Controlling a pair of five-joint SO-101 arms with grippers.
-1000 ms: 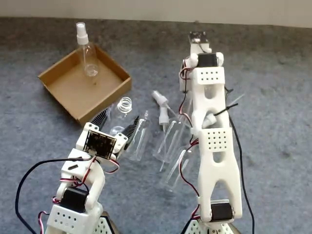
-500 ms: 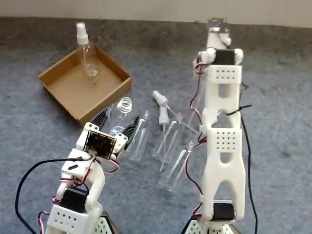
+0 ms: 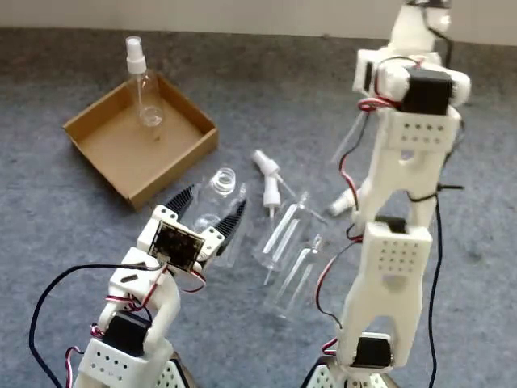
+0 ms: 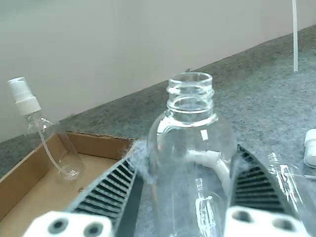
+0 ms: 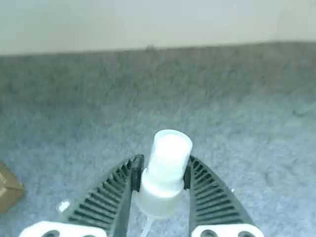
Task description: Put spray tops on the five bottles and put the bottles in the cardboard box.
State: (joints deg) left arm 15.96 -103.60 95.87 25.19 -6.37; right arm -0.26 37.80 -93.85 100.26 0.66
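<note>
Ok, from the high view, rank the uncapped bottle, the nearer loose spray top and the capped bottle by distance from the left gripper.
1. Uncapped bottle: between the left gripper's fingers.
2. Nearer loose spray top: lying on the carpet just beside it.
3. Capped bottle: upright in the cardboard box, at its far corner.

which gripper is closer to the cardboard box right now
Left. The left gripper, shut on an uncapped bottle, sits just off the near edge of the cardboard box; the right gripper, holding a spray top, is raised far off to the other side.
</note>
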